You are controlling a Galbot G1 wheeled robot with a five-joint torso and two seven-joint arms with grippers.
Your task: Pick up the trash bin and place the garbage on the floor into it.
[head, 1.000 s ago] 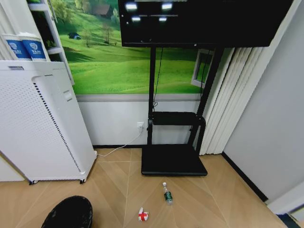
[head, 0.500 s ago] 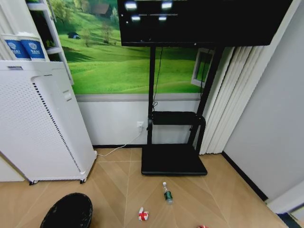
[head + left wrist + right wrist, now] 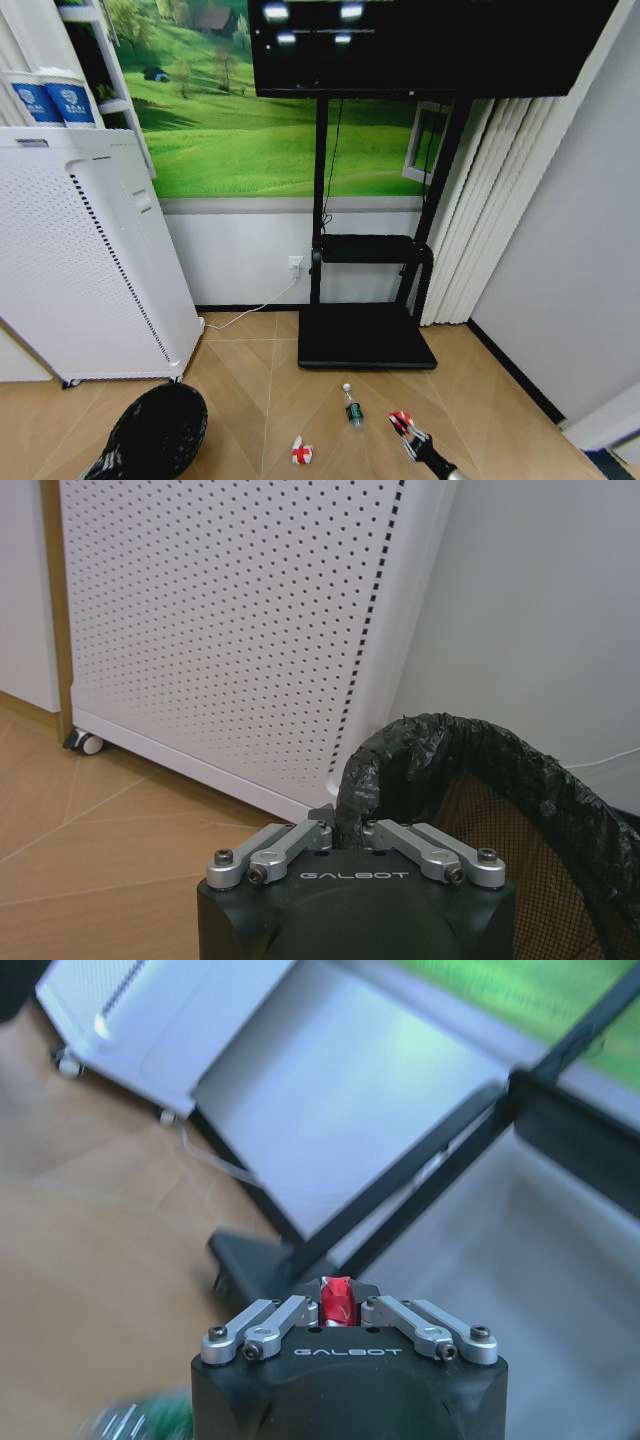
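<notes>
Left gripper [image 3: 345,832] is clamped on the liner-wrapped rim of the black mesh trash bin [image 3: 155,432], which hangs tilted just in front of the white perforated appliance [image 3: 85,260]. Right gripper [image 3: 402,424] is pinched around a red wrapper [image 3: 336,1301], up off the wood floor [image 3: 250,390] near the TV-stand base [image 3: 365,338]. The little green-label bottle [image 3: 352,408] and a red-and-white wrapper [image 3: 301,452] lie on the floor between bin and right gripper.

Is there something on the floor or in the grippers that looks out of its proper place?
Yes. A green-label bottle and a red-and-white wrapper lie loose on the floor. The right gripper holds red litter; the left gripper holds the trash bin tilted.
</notes>
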